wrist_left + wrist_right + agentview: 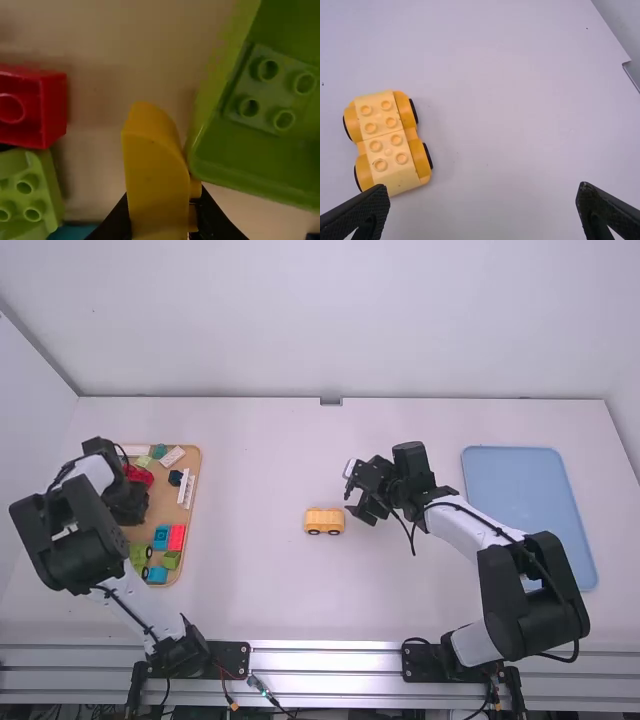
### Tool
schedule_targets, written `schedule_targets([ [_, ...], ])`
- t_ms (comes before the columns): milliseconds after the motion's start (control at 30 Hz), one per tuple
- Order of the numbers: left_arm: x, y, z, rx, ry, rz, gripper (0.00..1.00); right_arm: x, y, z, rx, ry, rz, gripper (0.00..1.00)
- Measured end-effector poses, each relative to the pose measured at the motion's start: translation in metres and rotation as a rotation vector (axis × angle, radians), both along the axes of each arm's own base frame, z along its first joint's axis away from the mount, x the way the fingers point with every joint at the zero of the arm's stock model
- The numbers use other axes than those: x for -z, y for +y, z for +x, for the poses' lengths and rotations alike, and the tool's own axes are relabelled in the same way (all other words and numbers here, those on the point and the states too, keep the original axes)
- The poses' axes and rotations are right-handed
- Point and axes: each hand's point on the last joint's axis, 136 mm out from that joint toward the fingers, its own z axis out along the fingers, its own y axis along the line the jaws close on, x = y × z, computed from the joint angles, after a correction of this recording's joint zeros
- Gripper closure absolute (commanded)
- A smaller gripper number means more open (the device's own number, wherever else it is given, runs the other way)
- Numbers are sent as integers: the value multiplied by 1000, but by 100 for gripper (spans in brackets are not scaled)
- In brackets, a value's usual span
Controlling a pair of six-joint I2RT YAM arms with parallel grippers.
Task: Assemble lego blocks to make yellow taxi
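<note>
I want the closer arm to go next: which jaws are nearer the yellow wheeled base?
Right. The right jaws are just beside the yellow wheeled base, toward the blue tray; the left jaws are far off, over the brown tray.

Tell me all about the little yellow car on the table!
The car is yellow and looks like shiny plastic. It has four black-edged wheels and eight round studs in two rows on top, with a seam between its front and back halves. It stands upright on the white table, between the two arms. The open right gripper is nearby, not touching it.
</note>
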Motion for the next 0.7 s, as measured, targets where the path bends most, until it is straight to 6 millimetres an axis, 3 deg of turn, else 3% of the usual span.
schedule_targets([
  [133, -4, 2, 3, 56, 0, 8, 98, -1, 0, 1, -2, -6, 2, 1],
  [467, -40, 7, 31, 236, -50, 75, 98, -26, 9, 23, 113, -24, 142, 1],
  [533, -52, 4, 41, 278, -89, 110, 98, -28, 10, 25, 133, -15, 164, 1],
  [633, -94, -18, 63, 404, -207, 211, 98, -36, 13, 29, 170, 0, 217, 1],
  [700, -110, -30, 71, 461, -255, 252, 98, -39, 14, 31, 186, 1, 239, 1],
])
